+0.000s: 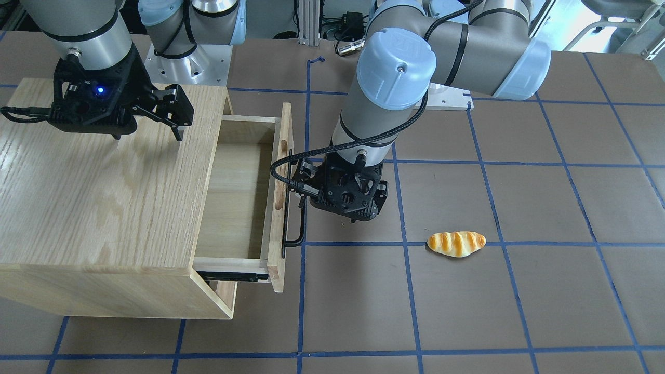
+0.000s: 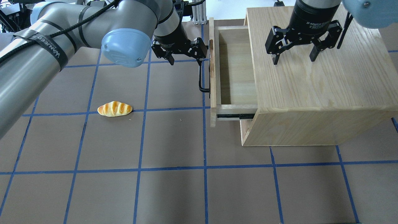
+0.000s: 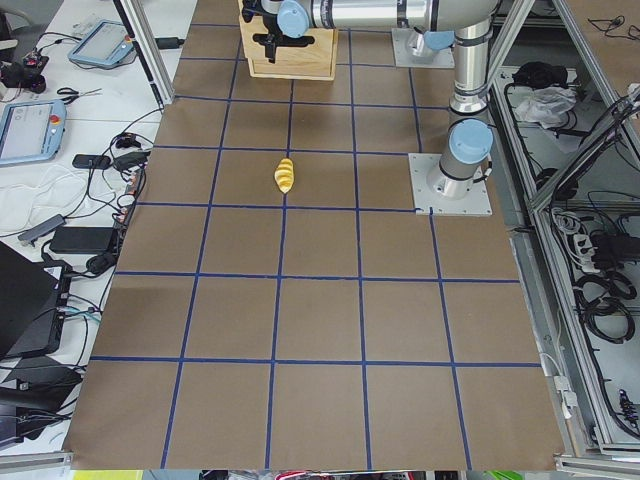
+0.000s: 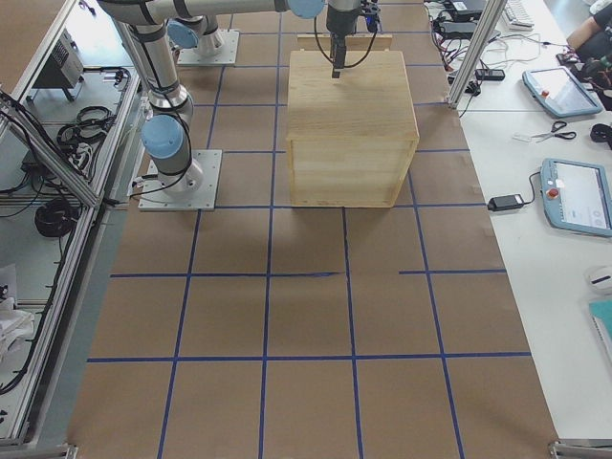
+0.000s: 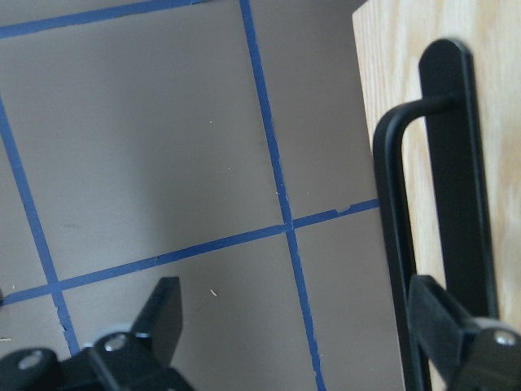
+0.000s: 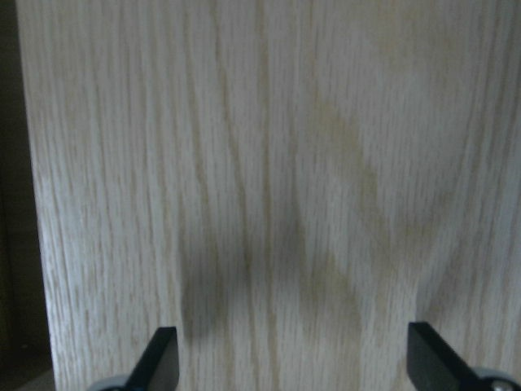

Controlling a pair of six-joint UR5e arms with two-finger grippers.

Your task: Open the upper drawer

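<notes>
Drawer space first: the upper drawer (image 2: 213, 71) is standing partway out of the oak cabinet (image 2: 311, 87), directly on the finger side of the left tool (image 2: 185, 59). Its box is showing a pale wood floor. A black side rail (image 2: 231, 116) is showing along the side of the box.

The left tool is holding its fingers wide apart. In the wrist view one fingertip (image 5: 440, 318) is sitting right at the long black handle (image 5: 392, 244), while the other is hanging over bare surface. Whether the near one is touching the bar I cannot tell. The right tool (image 2: 294, 58) is hovering above the cabinet top with its fingers likewise spread, and oak grain is lying straight below it.

On the side of the left tool away from the drawer, brown surface (image 2: 174, 140) crossed by blue tape lines (image 2: 139, 170) is lying open. A bread roll (image 2: 114, 109) is resting there, well apart from that tool and farther from the robot's base. Beyond the long edges of the surface, benches are carrying control tablets (image 3: 28, 130) and cables, and aluminium framing is standing alongside.
</notes>
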